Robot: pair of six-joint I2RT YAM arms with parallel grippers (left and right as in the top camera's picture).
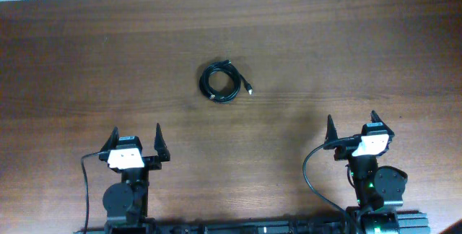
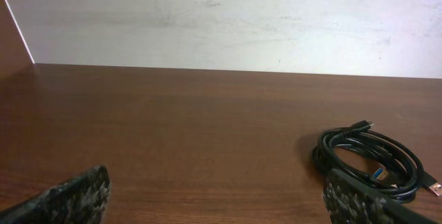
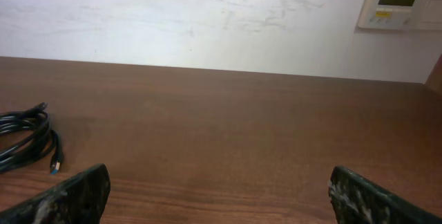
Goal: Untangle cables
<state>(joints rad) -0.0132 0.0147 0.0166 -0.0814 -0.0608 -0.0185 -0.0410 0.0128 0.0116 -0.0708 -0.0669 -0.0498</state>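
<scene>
Coiled black cables (image 1: 224, 82) lie as one small bundle near the middle of the brown table (image 1: 72, 61) — well apart from the left end effector (image 1: 137, 136) and right end effector (image 1: 352, 127) (both with fingers spread apart).

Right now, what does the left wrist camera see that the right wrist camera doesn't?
Only the left wrist view shows nearly the whole coiled bundle of cables, just beyond the open left pincer. Only the right wrist view shows a white control panel on the wall, plus the open right pincer. Both show the brown table, the pale wall and some of the bundle, though the right view cuts it off at its left edge.
</scene>
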